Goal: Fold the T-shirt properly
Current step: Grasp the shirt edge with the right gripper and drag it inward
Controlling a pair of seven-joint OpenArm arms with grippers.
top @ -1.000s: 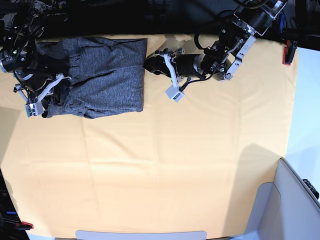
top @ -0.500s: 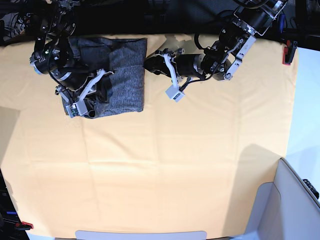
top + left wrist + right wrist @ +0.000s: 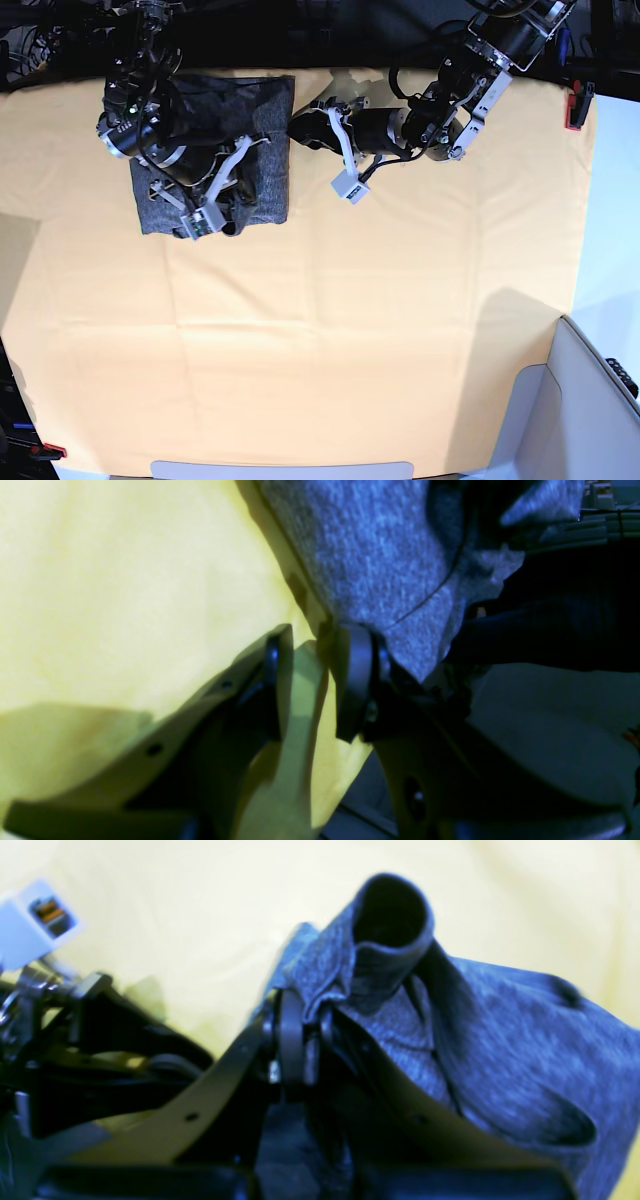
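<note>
**Right tool carries a fold across the T-shirt while the left tool waits at its edge**

Nearest us in the base view, the tabletop (image 3: 330, 350) lies bare under its yellow-orange cloth. Farther back, left of centre, we see the T-shirt (image 3: 265, 150) gathered into a compact dark-grey block, its long axis running near to far.

Over that block sits the right tool (image 3: 300, 1040), pinched tight on a bunched layer of grey knit; in the right wrist view a rolled cuff or sleeve end stands up just past its tips. We judge it is partway through laying a fold over the body of the garment.

The left tool (image 3: 310, 675) lies just beside the shirt's right edge, pointing left toward it. Its tips stand a narrow gap apart with only yellow cloth showing between them, and one tip touches or nearly touches the grey hem; we see nothing held.

The shirt lies left of the left tool, while the right arm is directly above it and already has hold. So the coming release falls to the right arm, set down square across the block's short width.
</note>
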